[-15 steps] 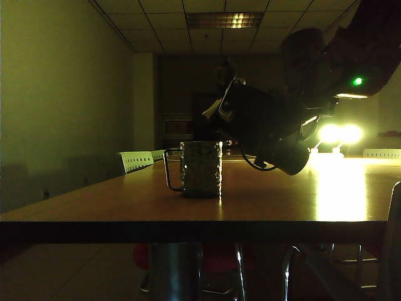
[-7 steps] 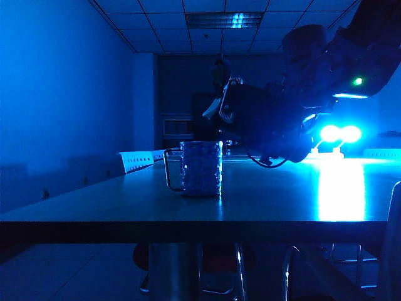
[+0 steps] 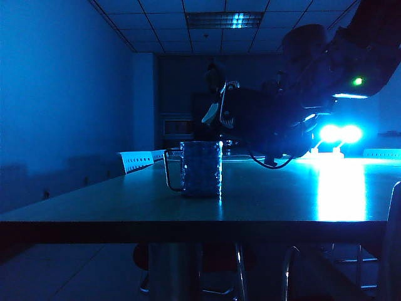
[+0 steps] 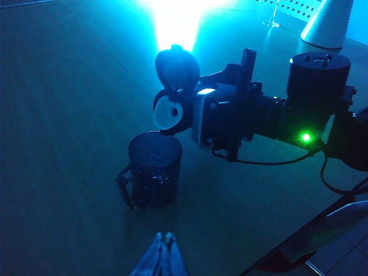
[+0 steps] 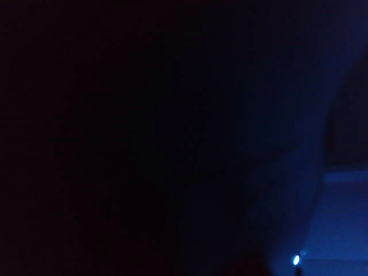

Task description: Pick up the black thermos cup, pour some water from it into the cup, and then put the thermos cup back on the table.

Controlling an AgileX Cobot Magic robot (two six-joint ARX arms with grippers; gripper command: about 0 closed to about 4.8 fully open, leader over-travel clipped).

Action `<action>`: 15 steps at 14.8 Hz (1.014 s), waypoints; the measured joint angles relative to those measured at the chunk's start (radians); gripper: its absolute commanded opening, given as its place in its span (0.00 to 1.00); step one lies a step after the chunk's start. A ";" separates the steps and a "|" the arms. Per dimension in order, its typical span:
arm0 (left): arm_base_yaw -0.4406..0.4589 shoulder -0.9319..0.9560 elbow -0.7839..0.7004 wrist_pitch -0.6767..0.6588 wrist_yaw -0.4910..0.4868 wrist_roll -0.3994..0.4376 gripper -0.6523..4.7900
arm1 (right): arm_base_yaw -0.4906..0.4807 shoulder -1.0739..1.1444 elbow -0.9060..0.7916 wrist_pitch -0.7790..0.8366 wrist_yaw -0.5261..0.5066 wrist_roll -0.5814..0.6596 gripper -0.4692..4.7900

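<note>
My right gripper (image 3: 269,125) is shut on the black thermos cup (image 3: 247,119) and holds it in the air, tipped almost level. The flip lid (image 4: 177,69) stands open, and the pale spout piece (image 4: 168,115) hangs just over the rim of the cup (image 4: 154,175). The cup (image 3: 201,168), a dimpled glass mug with a thin loop handle, stands on the table (image 3: 282,200). No stream of water can be made out in the dim blue light. My left gripper (image 4: 163,237) is shut and empty, high over the table a little short of the cup. The right wrist view is almost black.
Two bright lamps (image 3: 341,133) glare across the table from the far right. White chair backs (image 3: 136,160) stand behind the far left edge, and a chair frame (image 3: 393,251) rises at the near right. A pale cone (image 4: 330,23) sits at a far corner.
The room light went from yellow to blue. My right wrist rolled and brought the thermos from a slant with its base low to almost level, spout over the cup. The cup has not moved.
</note>
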 measured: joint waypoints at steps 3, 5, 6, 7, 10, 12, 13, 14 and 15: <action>0.000 0.000 0.000 -0.020 0.000 0.002 0.11 | 0.000 0.000 0.000 0.000 0.000 -0.050 0.24; 0.000 0.002 0.000 -0.031 0.000 0.004 0.11 | 0.000 0.000 0.001 0.002 0.000 -0.061 0.24; 0.000 0.007 0.000 -0.035 0.000 0.004 0.11 | 0.000 0.000 0.001 0.006 0.000 -0.076 0.24; 0.000 0.014 0.000 -0.039 0.000 0.004 0.11 | 0.000 0.000 0.001 0.013 0.000 -0.084 0.24; 0.000 0.024 0.000 -0.046 0.000 0.007 0.11 | 0.000 0.000 0.002 0.022 -0.001 -0.085 0.24; 0.000 0.024 0.000 -0.046 0.000 0.008 0.11 | 0.000 0.000 0.000 0.037 -0.001 -0.100 0.24; 0.000 0.024 0.000 -0.046 0.000 0.008 0.11 | 0.000 0.000 0.000 0.038 -0.001 -0.104 0.24; 0.000 0.024 0.000 -0.046 0.000 0.008 0.11 | 0.000 0.000 0.000 0.036 -0.001 -0.106 0.24; 0.000 0.024 0.000 -0.046 0.000 0.008 0.11 | 0.000 0.000 0.000 0.036 -0.001 -0.108 0.24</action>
